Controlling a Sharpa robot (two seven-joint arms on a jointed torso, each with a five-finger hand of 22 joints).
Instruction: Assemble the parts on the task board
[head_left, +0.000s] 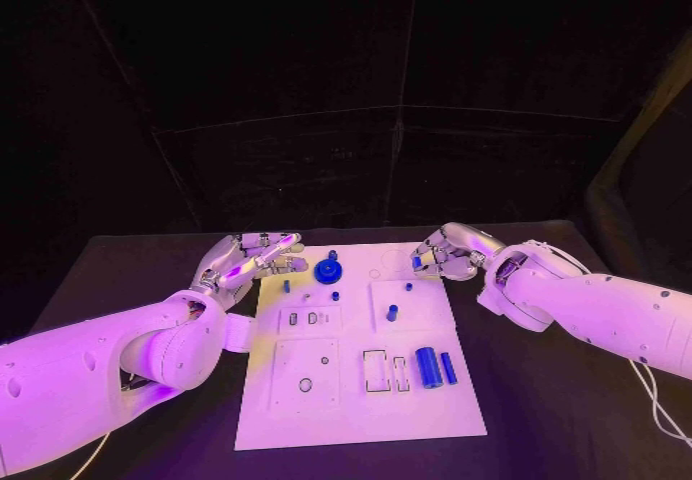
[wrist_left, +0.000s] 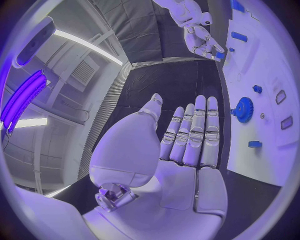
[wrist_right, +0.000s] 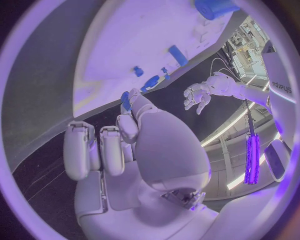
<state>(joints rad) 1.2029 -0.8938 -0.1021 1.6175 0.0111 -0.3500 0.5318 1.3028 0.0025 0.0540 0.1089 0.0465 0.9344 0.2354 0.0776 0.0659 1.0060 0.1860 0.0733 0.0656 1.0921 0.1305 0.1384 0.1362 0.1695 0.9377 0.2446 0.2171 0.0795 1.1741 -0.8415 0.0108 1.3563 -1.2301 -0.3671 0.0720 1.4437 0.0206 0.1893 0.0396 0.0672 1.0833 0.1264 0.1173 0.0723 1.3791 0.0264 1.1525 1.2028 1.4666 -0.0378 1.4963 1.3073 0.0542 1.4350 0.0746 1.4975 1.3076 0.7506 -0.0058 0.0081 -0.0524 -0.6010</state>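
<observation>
My left hand (head_left: 253, 255) hovers at the far left corner of the flat white rectangular task board (head_left: 361, 410), which lies along the middle of the black desk (head_left: 562, 420); in the left wrist view its fingers (wrist_left: 194, 132) stand straight and side by side, with nothing in the palm. My right hand (head_left: 447, 252) sits at the far right corner of the board, fingers curled inward, and pinches a small blue part (wrist_right: 125, 100) at its fingertips; its exact shape I cannot tell. On the board, the round blue toothed gear (head_left: 329, 270) stands near the far edge, just beside my left hand. A short blue cylinder (head_left: 428, 367) and a slimmer blue peg (head_left: 449, 368) lie side by side toward the near right, next to a rectangular recess (head_left: 375, 371). Several smaller blue pieces stand in the middle panels, too small to describe. By appearance, these parts are light, rigid plastic with smooth faces, liable to slip or roll. I judge the gear best taken across its toothed rim, and the cylinder across its round sides near mid-length, with a light, even pinch.
</observation>
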